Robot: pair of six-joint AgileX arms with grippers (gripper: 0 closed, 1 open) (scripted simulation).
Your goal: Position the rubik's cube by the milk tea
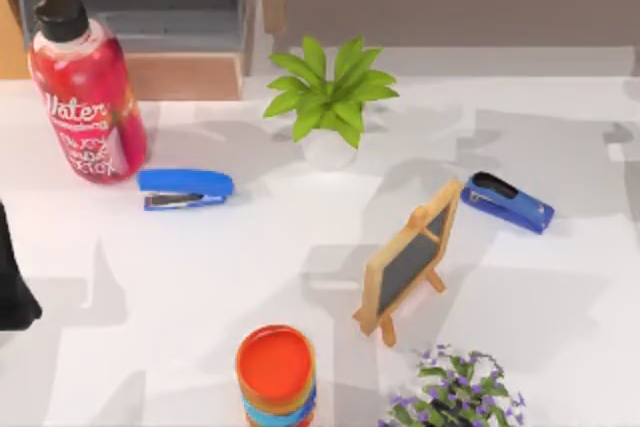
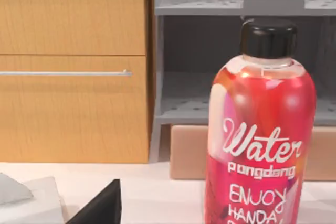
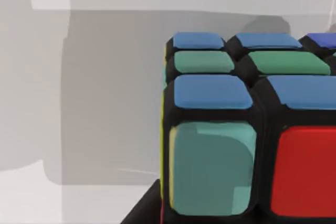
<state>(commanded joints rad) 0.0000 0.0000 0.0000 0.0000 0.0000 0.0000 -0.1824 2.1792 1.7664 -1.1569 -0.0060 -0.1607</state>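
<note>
Right wrist view has the rubik's cube point(image 3: 247, 129) close under the camera. Its blue and green stickers face up, a teal and a red one face the lens, and pale desk point(image 3: 105, 103) lies behind it. A dark edge of the right end effector point(image 3: 143, 212) sits at the cube's lower corner. I cannot tell whether that end effector is closed on the cube or merely hanging by it.

In the top view, the orange-lidded striped cup at the front edge of the desk looks to me like the milk tea point(image 1: 275, 375). Taking that cup as the landmark:
- The small chalkboard easel point(image 1: 410, 257) stands just to its right and a little further back.
- The purple-flowered pot point(image 1: 455, 392) is to its right at the front edge.
- The green plant point(image 1: 330, 97) is well behind it.
- One blue stapler point(image 1: 185, 188) lies behind it to the left, the other stapler point(image 1: 508, 201) behind it to the right.
- The red water bottle point(image 1: 85, 92) is far back on the left.

The left end effector point(image 2: 100, 208) is parked at the desk's left edge, well left of the cup, and I cannot tell its state either.

My reading is that the job is at the pick-up or carry stage, with the cube not yet beside the cup. The next move calls for bringing the cube in on a bare side of the cup, probably the left, since the easel and flowers crowd the right. It should be set down near the cup without knocking it.
</note>
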